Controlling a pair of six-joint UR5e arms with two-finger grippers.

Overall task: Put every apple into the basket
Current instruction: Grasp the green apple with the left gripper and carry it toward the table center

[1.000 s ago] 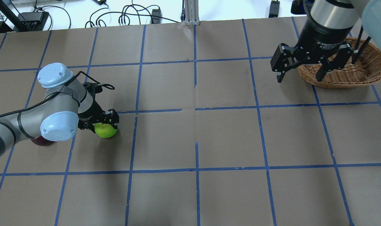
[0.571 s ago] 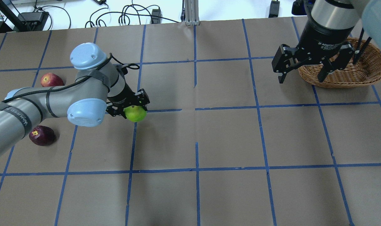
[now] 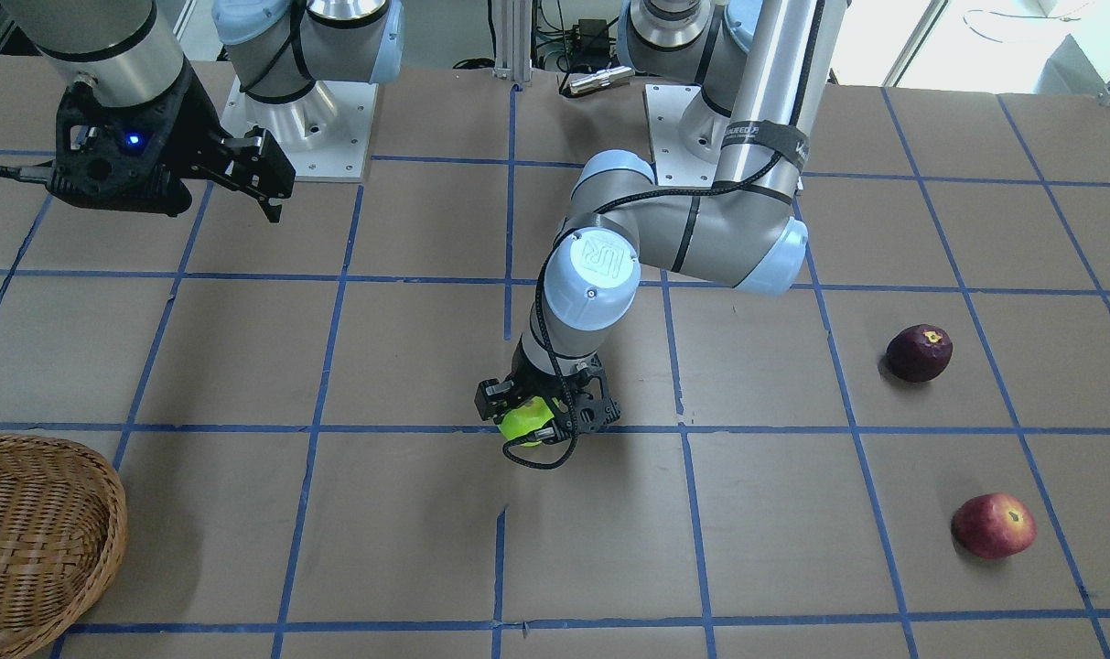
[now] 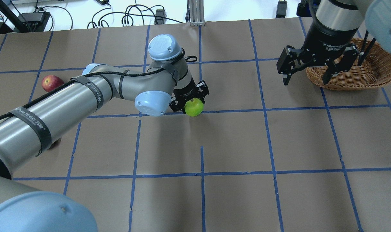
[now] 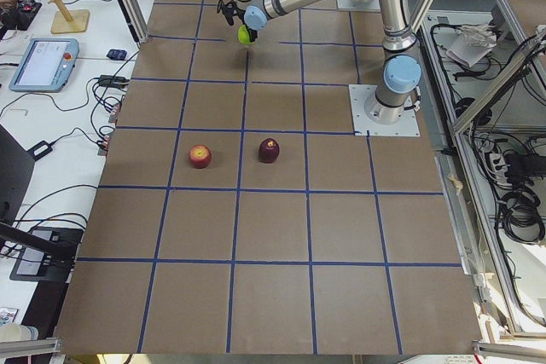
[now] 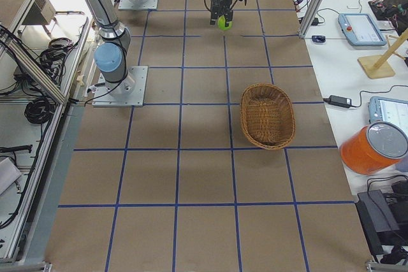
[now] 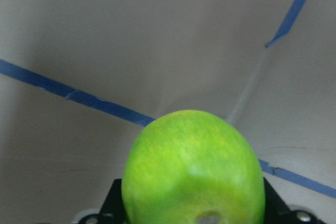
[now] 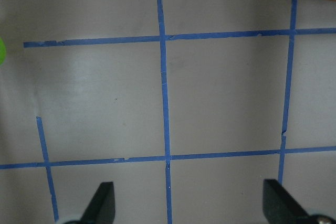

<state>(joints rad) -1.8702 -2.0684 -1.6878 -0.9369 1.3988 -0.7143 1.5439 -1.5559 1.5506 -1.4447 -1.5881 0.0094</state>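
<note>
— Brown paper gridded with blue tape covered the tabletop, and the left gripper had travelled a long way across it in one second, hadn't it?

— It had. A second earlier it sat at the far left end, beside the dark maroon apple, jaws clenched on the lime-green apple. Now that apple hung in the same jaws near the middle of the tabletop, by a blue tape line.

— Was it clear of the surface?

— The left wrist view showed only paper beyond it and no contact I could make out. I couldn't tell how high it was.

— And the other two?

— The red apple and the maroon one lay where they had been, well apart from the wicker basket. None of the three was in it.

— The right gripper?

— Jaws spread wide, holding nothing, hovering high above the tabletop, hardly shifted from before.

— So what did it mean?

— My reading was that the first apple was in transit, roughly halfway. Either a hand-over to the waiting right gripper or a longer reach would follow, with two apples still to fetch.
</note>
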